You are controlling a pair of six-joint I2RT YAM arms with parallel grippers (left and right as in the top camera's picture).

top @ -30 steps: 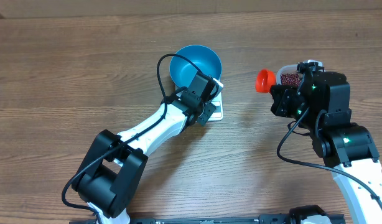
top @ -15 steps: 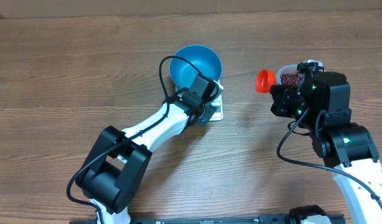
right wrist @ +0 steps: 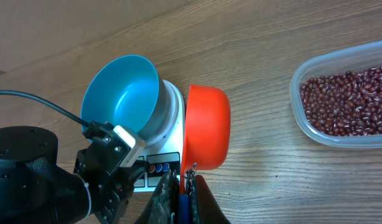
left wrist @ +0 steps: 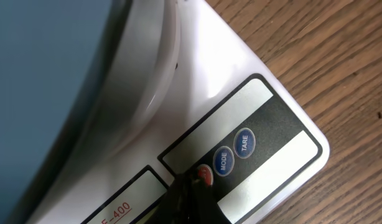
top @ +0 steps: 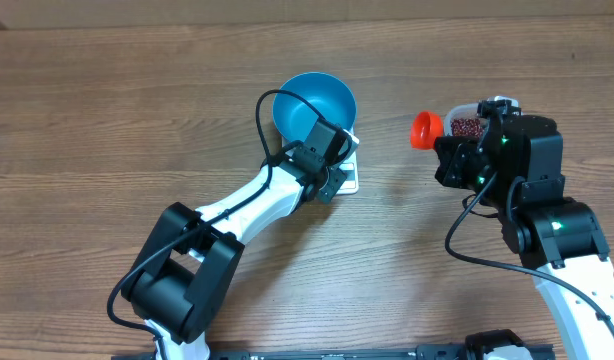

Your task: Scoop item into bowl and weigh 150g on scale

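The blue bowl [top: 314, 103] stands on the white scale [top: 350, 180], and nothing shows inside it [right wrist: 119, 93]. My left gripper [left wrist: 192, 185] is shut, its tip resting at the red button [left wrist: 206, 177] on the scale's panel [left wrist: 272, 146], beside the MODE and TARE buttons. To the right, above the table, my right gripper [right wrist: 181, 186] is shut on the blue handle of an orange scoop [right wrist: 208, 127]. The scoop [top: 425, 128] is tipped on its side. The beans [right wrist: 346, 102] lie in a clear container [top: 467, 124] partly hidden under the right arm.
The left arm [top: 237, 215] stretches diagonally from the near edge to the scale. The right arm [top: 547, 220] rises at the right side. Bare wooden tabletop [top: 107, 120] surrounds the scale.
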